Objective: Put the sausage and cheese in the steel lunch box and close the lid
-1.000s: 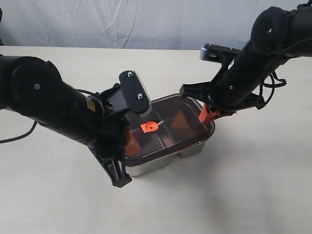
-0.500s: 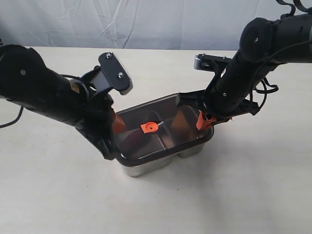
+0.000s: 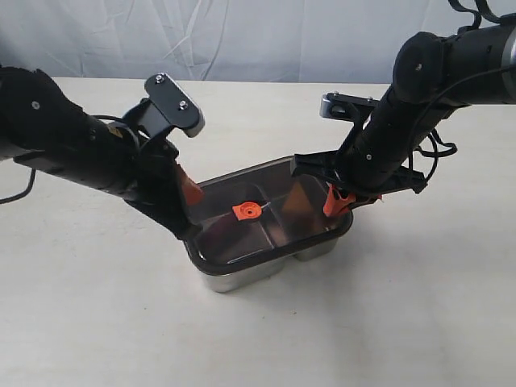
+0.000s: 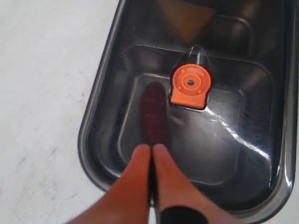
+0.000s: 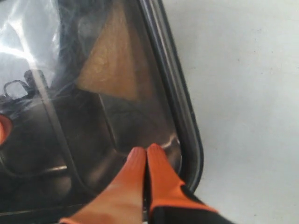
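Steel lunch box (image 3: 242, 278), a shiny rectangular stainless tray on the pale table (image 3: 97, 322), wears its dark tinted see-through lid (image 3: 234, 238). The lid looks stiff, slick and likely light, so it is better pressed at the rim than pinched. Yellow-orange cheese wedge (image 5: 112, 60) and glossy red sausage (image 4: 154, 116) lie underneath. Both arms slope down, with left gripper (image 4: 152, 151) and right gripper (image 5: 145, 151) pinched together, empty, over opposite lid ends.
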Robot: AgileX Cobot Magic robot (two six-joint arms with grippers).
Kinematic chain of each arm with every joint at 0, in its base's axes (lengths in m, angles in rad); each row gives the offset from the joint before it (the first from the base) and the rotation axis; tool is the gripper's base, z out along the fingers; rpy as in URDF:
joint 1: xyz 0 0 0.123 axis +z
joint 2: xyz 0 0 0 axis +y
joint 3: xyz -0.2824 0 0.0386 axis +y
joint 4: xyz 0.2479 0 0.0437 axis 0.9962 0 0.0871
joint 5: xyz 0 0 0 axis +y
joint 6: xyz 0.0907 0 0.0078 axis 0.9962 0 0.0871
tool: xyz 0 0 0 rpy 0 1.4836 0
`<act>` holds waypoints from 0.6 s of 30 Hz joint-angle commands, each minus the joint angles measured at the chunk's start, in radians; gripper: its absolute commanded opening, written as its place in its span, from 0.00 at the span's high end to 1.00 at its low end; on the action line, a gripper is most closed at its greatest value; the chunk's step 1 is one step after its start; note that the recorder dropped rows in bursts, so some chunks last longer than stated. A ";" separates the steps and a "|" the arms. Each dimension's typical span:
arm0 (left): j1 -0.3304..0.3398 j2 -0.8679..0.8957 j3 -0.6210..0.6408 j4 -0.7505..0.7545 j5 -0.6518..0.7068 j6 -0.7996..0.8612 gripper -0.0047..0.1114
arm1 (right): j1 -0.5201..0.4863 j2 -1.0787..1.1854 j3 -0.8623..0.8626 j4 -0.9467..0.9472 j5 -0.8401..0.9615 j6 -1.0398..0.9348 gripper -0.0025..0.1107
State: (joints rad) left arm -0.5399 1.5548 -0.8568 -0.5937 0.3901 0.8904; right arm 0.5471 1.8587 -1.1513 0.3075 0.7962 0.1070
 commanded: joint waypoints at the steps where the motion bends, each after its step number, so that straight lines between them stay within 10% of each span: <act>1: 0.001 0.077 -0.001 -0.247 -0.025 0.237 0.96 | 0.003 0.054 0.018 -0.007 -0.044 -0.003 0.99; 18: 0.001 0.303 -0.018 -0.380 -0.021 0.348 0.96 | 0.003 0.054 0.018 -0.005 -0.038 -0.003 0.99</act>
State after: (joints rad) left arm -0.5399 1.7865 -0.8979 -1.0023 0.3631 1.2344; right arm 0.5471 1.8611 -1.1513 0.3121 0.7962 0.1070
